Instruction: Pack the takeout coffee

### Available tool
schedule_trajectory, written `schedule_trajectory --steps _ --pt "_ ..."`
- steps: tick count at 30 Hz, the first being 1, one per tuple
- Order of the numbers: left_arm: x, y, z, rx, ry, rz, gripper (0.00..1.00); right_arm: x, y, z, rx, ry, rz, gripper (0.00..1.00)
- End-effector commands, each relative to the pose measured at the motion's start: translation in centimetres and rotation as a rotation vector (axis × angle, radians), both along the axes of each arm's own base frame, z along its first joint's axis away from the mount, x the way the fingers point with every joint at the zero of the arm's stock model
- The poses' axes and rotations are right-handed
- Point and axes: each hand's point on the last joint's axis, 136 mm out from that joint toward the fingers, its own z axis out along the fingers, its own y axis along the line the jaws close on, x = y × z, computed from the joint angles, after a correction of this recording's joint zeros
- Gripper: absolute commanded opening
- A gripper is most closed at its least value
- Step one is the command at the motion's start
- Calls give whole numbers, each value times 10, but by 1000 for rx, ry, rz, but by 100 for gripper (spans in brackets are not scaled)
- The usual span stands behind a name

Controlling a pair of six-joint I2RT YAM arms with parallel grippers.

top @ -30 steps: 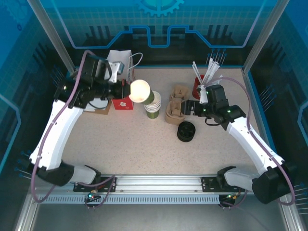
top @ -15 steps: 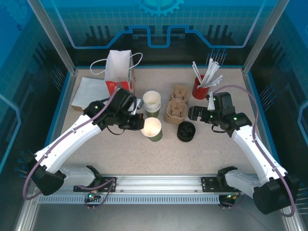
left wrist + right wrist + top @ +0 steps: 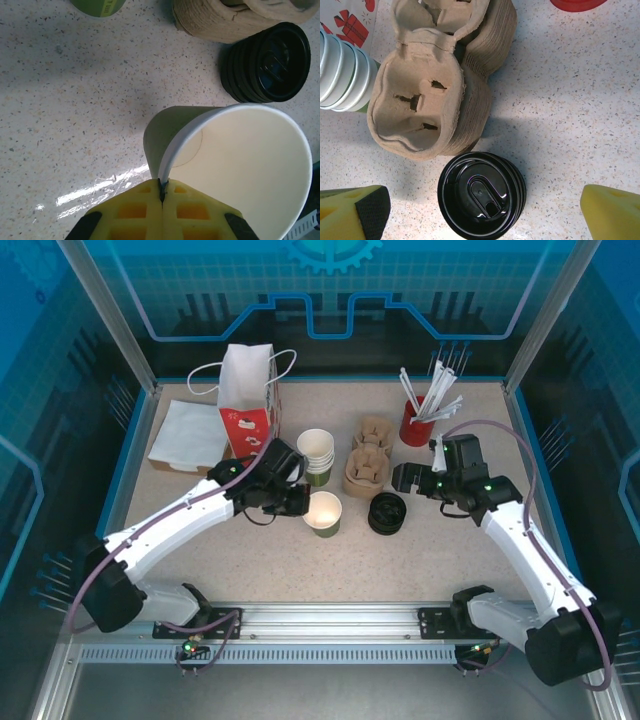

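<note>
The left gripper [image 3: 300, 502] is clamping the rim of the lidless green cup [image 3: 323, 512] low over the speckled table [image 3: 250, 560], left of the lid stack [image 3: 387, 513]; it is needing a level, gentle set-down. The right gripper [image 3: 405, 478] is hanging wide over those lids. Beyond, carriers [image 3: 365, 465] and a bag [image 3: 245, 390] are standing before blue panels [image 3: 330, 290]

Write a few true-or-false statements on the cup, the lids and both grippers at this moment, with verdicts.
1. The left gripper is shut on the rim of the green cup. True.
2. The green cup already wears a black lid. False: it is lidless, with its white inside showing.
3. The right gripper is open and holds nothing. True.
4. The stack of black lids sits inside the paper bag. False: it stands on the table beside the cardboard carriers.
</note>
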Motion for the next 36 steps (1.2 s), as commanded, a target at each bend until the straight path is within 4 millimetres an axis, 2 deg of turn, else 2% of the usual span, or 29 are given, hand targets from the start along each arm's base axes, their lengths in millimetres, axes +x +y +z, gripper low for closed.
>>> schedule_trajectory --steps 1,13,24,30,31,33,36 --pt "3 -8 -12 13 4 0 5 0 -8 -9 -26 32 -18 100" --pt "5 -14 -45 57 53 -1 10 -2 -8 -19 -43 76 -14 100" --pt "4 -13 -47 82 55 -25 26 -13 -16 -40 -133 192 26 98" --pt "11 -4 -15 83 -41 -10 47 -21 -9 -57 -121 275 66 90" --pt "14 -1 -1 71 -92 -2 56 -22 -8 -59 -122 289 73 89" --pt "18 4 18 57 -167 9 66 -24 -9 -63 -129 303 78 88" --pt "24 14 46 45 -285 31 75 -25 -9 -65 -134 315 80 87"
